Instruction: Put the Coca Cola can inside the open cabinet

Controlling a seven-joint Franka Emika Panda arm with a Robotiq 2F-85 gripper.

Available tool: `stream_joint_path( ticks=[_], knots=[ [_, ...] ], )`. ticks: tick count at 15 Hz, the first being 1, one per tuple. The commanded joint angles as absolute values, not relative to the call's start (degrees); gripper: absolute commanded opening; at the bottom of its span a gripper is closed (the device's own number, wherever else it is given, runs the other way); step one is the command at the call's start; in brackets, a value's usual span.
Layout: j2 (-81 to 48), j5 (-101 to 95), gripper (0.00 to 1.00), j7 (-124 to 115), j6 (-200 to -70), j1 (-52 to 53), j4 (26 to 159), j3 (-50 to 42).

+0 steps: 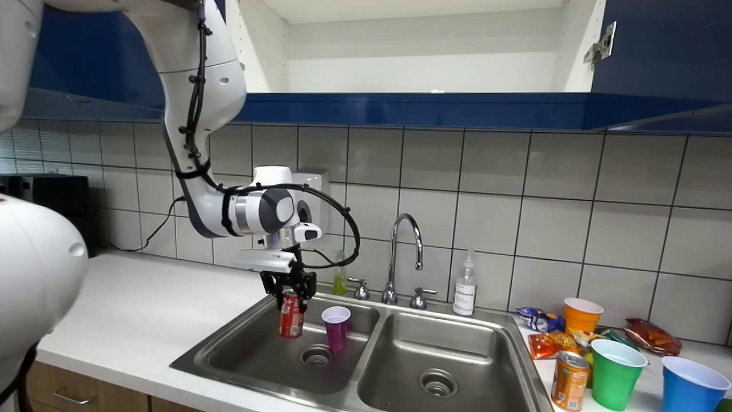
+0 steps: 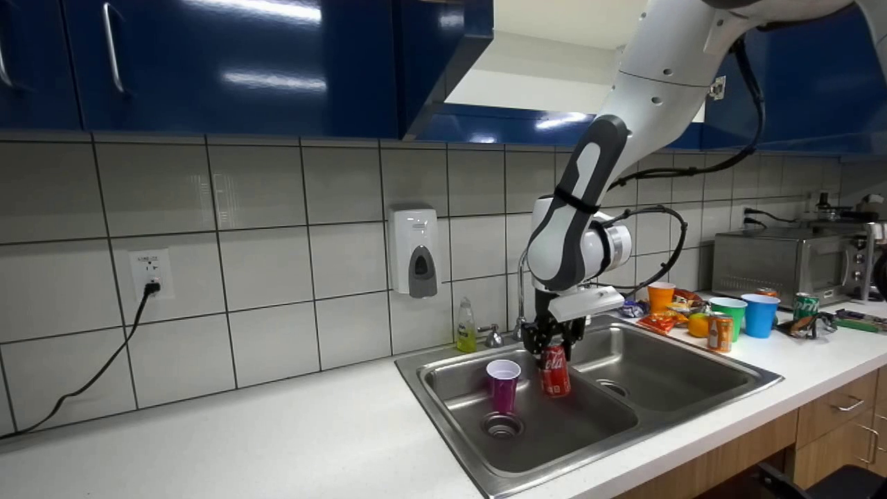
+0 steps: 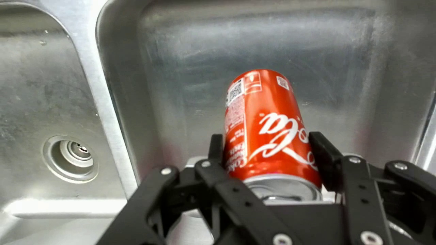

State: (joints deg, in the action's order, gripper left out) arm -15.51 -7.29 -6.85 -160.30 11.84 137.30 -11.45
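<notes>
My gripper (image 3: 265, 136) is shut on the Coca Cola can (image 3: 269, 126), its black fingers (image 3: 325, 153) pressed to either side near the silvery top. In both exterior views the red can (image 1: 291, 321) hangs roughly upright below the gripper (image 2: 554, 352), within the sink basin that holds the purple cup (image 1: 336, 329). The can's base is clear of the basin floor. High above the sink is the open cabinet (image 1: 412, 109), with dark blue edges and a pale interior. Part of it is hidden behind the arm in an exterior view (image 2: 509, 123).
Behind the sink rise a faucet (image 1: 394, 257) and a soap bottle (image 1: 465, 289). An orange can (image 1: 569, 380), a green cup (image 1: 616, 375), a blue cup (image 1: 692, 386) and snack packets crowd the counter beside it. The cabinet's open door (image 1: 663, 63) juts outward.
</notes>
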Motion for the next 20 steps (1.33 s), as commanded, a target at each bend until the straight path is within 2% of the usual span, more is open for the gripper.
stream_joint_path(
  ticks=[1, 20],
  knots=[
    [-9.51, -8.94, 0.39, -6.30, -156.30, 8.70, 139.97, -8.65],
    [5.77, -7.91, 0.39, -7.00, -145.24, 4.27, 144.51, -2.58]
  ],
)
